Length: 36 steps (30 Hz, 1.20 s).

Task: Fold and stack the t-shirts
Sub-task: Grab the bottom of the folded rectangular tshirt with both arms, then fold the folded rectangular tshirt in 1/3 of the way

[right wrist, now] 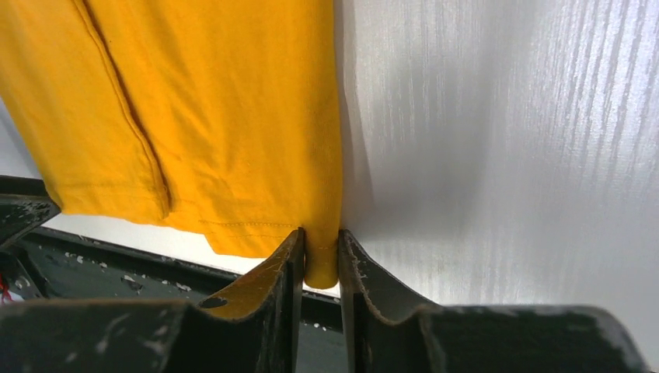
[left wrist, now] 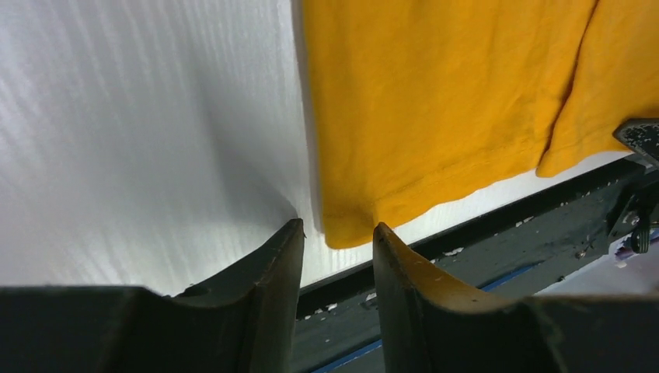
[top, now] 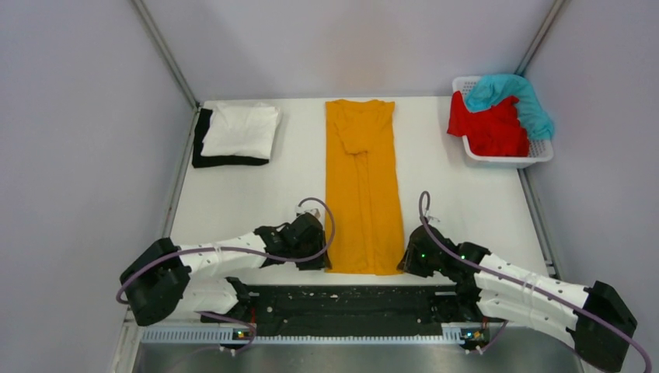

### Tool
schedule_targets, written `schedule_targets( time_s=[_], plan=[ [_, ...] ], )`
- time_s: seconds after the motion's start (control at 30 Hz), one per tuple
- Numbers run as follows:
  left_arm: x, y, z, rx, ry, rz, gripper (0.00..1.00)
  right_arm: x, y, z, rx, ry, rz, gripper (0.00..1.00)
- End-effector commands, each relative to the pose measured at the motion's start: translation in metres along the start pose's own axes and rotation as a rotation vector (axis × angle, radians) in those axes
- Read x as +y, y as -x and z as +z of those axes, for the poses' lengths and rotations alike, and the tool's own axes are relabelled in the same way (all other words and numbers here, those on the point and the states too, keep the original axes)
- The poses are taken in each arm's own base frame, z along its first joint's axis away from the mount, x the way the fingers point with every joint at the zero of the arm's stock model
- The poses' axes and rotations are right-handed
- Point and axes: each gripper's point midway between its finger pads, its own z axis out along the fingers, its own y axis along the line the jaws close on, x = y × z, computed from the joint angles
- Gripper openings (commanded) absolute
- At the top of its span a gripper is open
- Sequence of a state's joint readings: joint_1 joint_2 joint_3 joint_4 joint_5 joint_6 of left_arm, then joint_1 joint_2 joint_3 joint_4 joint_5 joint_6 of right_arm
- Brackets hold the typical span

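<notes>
Item: mustard-orange t-shirt (top: 363, 186). It lay flat on the middle of the white table (top: 233, 202), folded lengthwise into a narrow strip with the sleeves turned in.

Surroundings:
- Far left corner: a folded white t-shirt (top: 242, 130) rested on a folded black t-shirt (top: 203, 144), well apart from the strip.
- Far right corner: a white slotted basket (top: 509, 161) held a crumpled red t-shirt (top: 491, 128). A teal t-shirt (top: 513, 97) was draped over it and hung over the rim.
- Near edge: a black strip (top: 350, 303) ran just beyond the hem, between my two arm bases.
- Nothing lay on the mustard cloth or between it and my fingers.

Tools:
- My left gripper (left wrist: 338, 229) was at the near left corner of the hem. Its jaws were partly parted, with the corner of the cloth sitting in the gap. One finger was at the fabric's edge, and I saw no pinch there.
- My right gripper (right wrist: 320, 245) was at the near right corner. Its jaws were clenched on the folded edge of the hem, with a small roll of mustard cloth squeezed between the fingertips.

Orientation: the long axis ran straight from the near edge of the table to the far edge. The collar lay at the far end and the hem toward my bases, with both near corners at my fingers.
</notes>
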State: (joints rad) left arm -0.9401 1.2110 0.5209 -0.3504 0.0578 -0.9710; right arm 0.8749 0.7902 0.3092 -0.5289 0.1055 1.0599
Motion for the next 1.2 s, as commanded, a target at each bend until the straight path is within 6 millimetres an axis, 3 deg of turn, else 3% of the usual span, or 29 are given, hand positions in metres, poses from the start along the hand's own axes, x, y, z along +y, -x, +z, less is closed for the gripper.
schedule_targets(
  time_s=[0.0, 0.1, 0.17, 0.2, 0.27, 0.43, 0.6, 0.83, 1.07, 1.17],
  plan=[
    [-0.021, -0.003, 0.012, 0.024, -0.084, -0.037, 0.40, -0.003, -0.005, 0.004, 0.015, 0.001, 0.018, 0.22],
    [-0.029, -0.006, 0.018, 0.052, -0.101, -0.015, 0.31, -0.002, -0.005, 0.005, 0.015, 0.009, 0.019, 0.18],
    [-0.029, -0.006, 0.020, 0.064, -0.085, -0.005, 0.06, 0.000, -0.004, 0.004, 0.014, 0.016, 0.019, 0.13],
    [-0.029, -0.005, 0.020, 0.064, -0.074, -0.002, 0.00, 0.002, -0.003, 0.003, 0.012, 0.022, 0.015, 0.09],
    [-0.032, -0.001, 0.015, 0.050, -0.076, 0.011, 0.00, 0.008, 0.001, 0.000, 0.002, 0.042, 0.001, 0.00],
    [-0.058, 0.033, -0.006, -0.068, -0.110, 0.067, 0.00, 0.029, 0.026, -0.012, -0.087, 0.091, -0.032, 0.00],
    [-0.078, 0.084, -0.016, -0.156, -0.109, 0.074, 0.00, 0.057, 0.078, -0.023, -0.231, 0.115, -0.049, 0.00],
    [-0.078, 0.189, -0.023, -0.264, -0.108, 0.016, 0.00, 0.101, 0.172, -0.023, -0.399, 0.144, -0.077, 0.00],
    [-0.065, 0.275, -0.008, -0.303, -0.084, -0.034, 0.00, 0.112, 0.261, 0.007, -0.486, 0.098, -0.058, 0.00],
    [-0.057, 0.298, 0.003, -0.285, -0.095, -0.042, 0.00, 0.112, 0.286, 0.021, -0.492, 0.086, -0.062, 0.00]
  ],
)
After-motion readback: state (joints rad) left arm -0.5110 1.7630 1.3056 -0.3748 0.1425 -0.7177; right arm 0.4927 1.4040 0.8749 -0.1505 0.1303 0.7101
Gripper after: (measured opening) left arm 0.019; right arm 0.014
